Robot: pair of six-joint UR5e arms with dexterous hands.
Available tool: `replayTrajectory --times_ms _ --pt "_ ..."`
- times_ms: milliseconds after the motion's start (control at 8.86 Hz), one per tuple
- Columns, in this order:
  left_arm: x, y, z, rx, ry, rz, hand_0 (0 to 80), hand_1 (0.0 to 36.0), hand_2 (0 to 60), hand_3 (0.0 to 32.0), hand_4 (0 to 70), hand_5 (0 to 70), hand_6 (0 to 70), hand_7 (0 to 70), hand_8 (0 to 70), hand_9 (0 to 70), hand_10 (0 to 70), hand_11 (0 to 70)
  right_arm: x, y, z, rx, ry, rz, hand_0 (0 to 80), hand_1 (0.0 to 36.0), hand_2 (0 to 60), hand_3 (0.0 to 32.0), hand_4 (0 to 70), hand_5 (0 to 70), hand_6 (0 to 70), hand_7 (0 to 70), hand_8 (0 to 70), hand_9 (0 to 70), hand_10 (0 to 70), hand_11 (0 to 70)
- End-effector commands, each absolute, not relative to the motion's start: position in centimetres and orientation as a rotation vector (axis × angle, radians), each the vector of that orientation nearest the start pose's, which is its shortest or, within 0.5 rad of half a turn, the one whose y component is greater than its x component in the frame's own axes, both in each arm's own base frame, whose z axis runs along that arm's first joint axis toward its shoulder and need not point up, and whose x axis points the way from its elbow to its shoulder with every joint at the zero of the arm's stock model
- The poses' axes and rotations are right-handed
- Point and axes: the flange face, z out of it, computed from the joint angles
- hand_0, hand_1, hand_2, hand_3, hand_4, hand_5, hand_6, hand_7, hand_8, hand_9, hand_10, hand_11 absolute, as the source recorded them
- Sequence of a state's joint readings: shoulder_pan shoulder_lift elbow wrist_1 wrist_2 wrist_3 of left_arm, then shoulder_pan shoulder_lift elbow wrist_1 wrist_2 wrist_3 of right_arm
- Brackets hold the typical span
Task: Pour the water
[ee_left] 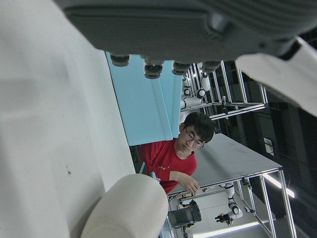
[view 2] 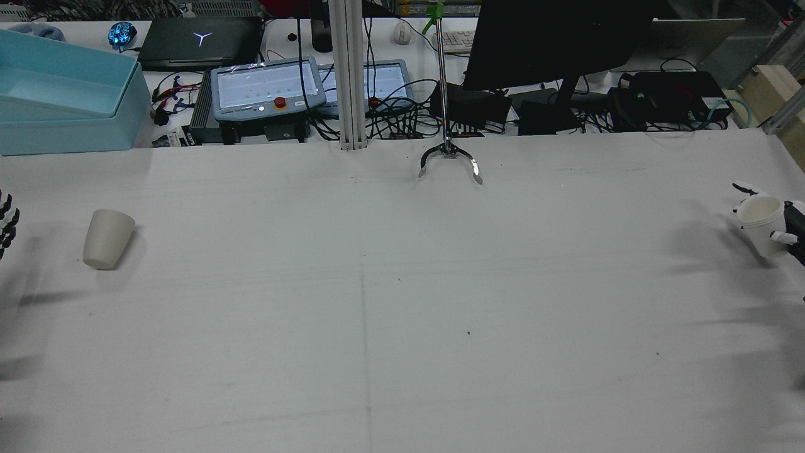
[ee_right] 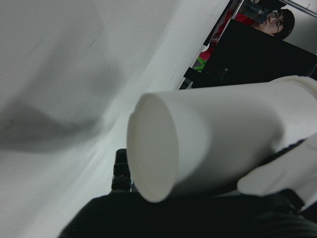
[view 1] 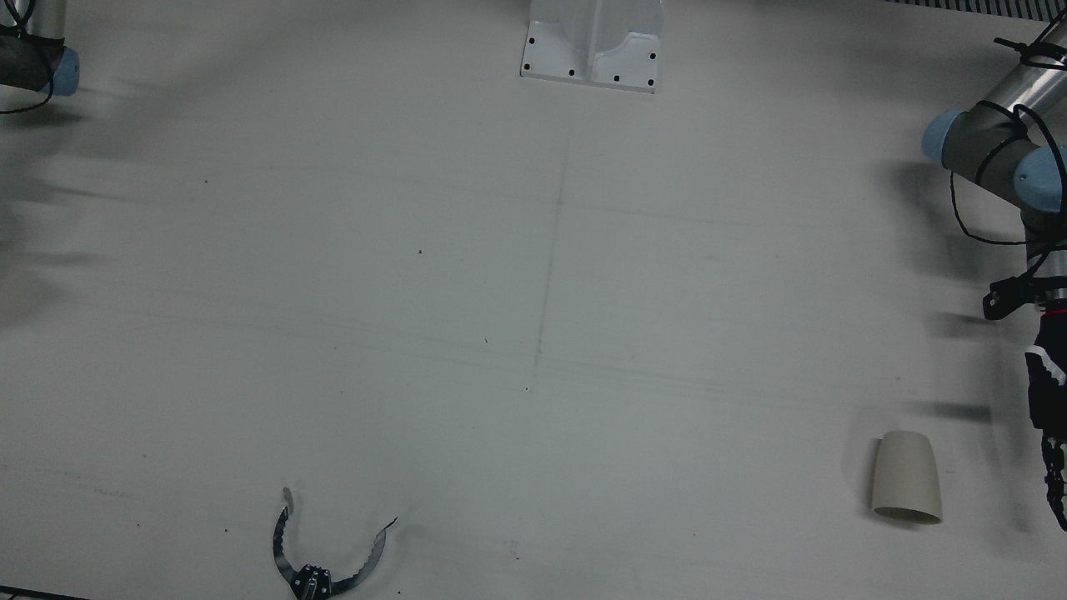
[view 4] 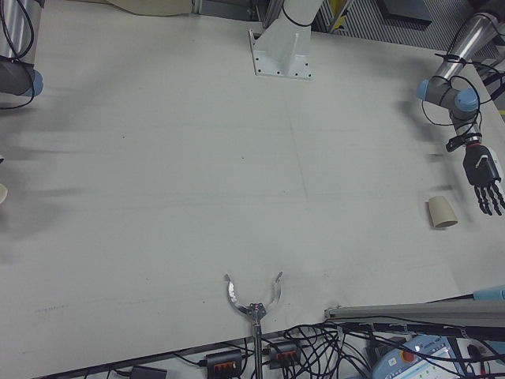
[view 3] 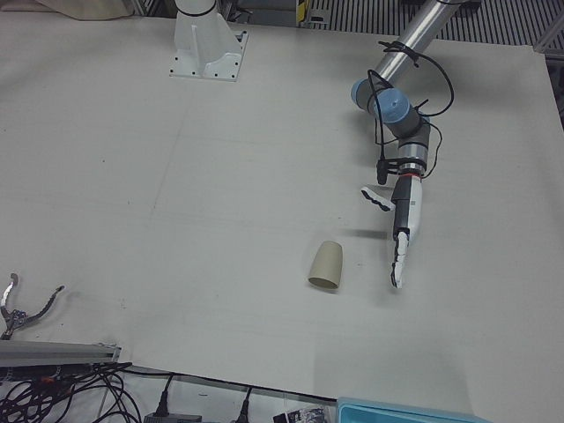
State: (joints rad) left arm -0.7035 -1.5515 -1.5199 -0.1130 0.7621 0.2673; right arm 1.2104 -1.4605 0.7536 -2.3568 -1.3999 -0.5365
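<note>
Right hand [view 2: 789,229]: fingers [ee_right: 277,176] clamped around white paper cup [view 2: 760,224], held above tabletop [view 2: 402,302] at its right edge in rear view, mouth up, slightly tilted. Left hand [view 3: 404,231]: fingers [view 4: 489,199] apart and outstretched, holding nothing, hovering just beside beige paper cup [view 3: 327,265], not touching. Beige cup lies on its side on tabletop, well apart from white cup, at opposite side. Metal claw tool [view 2: 449,160] lies at tabletop's far edge, between both cups.
</note>
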Motion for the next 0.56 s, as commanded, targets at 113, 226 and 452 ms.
replayTrajectory --times_ms 113,226,452 --pt "21.3 -45.0 70.6 0.18 2.12 -2.034 16.7 0.0 0.0 11.8 0.6 3.4 0.0 3.7 8.1 0.0 0.0 0.0 -2.1 -48.2 92.4 -0.349 2.675 -2.335 17.9 0.0 0.0 11.6 7.7 14.0 1.6 2.3 6.3 0.0 0.0 0.0" --pt "20.6 -44.0 71.5 0.183 2.1 -2.036 20.4 0.0 0.0 11.8 0.5 3.6 0.0 4.0 7.8 0.0 0.0 0.0 -2.1 -48.3 92.4 -0.343 2.678 -2.333 15.9 0.0 0.0 15.0 7.1 14.1 1.3 2.8 6.4 0.0 0.0 0.0" --pt "19.7 -43.1 71.7 0.186 2.095 -2.037 20.1 0.0 0.0 13.0 0.3 3.7 0.0 3.9 6.8 0.0 0.0 0.0 -1.1 -48.8 91.3 -0.367 2.687 -2.288 24.1 0.0 0.0 23.0 8.6 15.1 1.2 4.6 6.9 0.0 0.0 0.0"
